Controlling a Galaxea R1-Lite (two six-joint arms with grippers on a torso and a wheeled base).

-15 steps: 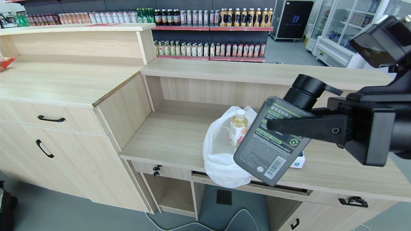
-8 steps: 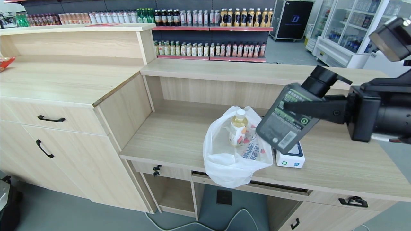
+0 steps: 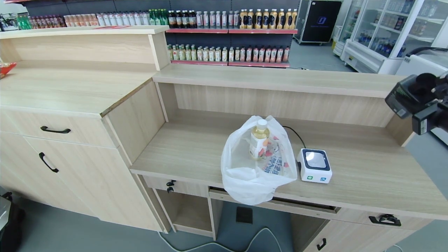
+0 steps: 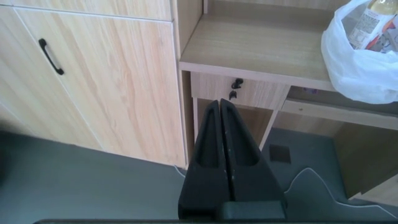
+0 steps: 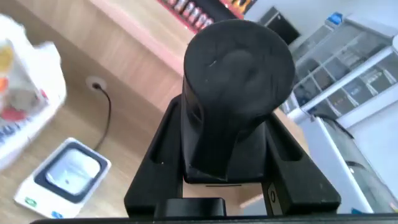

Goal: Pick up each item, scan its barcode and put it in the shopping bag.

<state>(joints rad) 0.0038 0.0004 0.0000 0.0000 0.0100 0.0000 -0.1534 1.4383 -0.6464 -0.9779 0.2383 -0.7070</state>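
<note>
A: Pump bottle point(image 5: 239, 68) first: where is it, and who holds it?

B: The right gripper point(image 5: 229, 146) has it. Its two fingers press on the dark body from both sides, just under the pump head. I think this is so that the label remains free for reading. The bottle hangs in the air near the right end of the counter point(image 3: 367, 182), well apart from the barcode scanner point(image 3: 314, 165).

A: And the scanner?

B: It lies flat with its window up, just beside the shopping bag point(image 3: 245, 175), so an item can pass easily from one to the other. The bag's mouth is open upward, and a drink bottle point(image 3: 259, 140) stands inside.

A: The left gripper point(image 4: 224, 140)?

B: Its fingers are fully together, with nothing between them. It hangs low before the cabinet door point(image 4: 93, 81), probably to keep the counter free.
</note>
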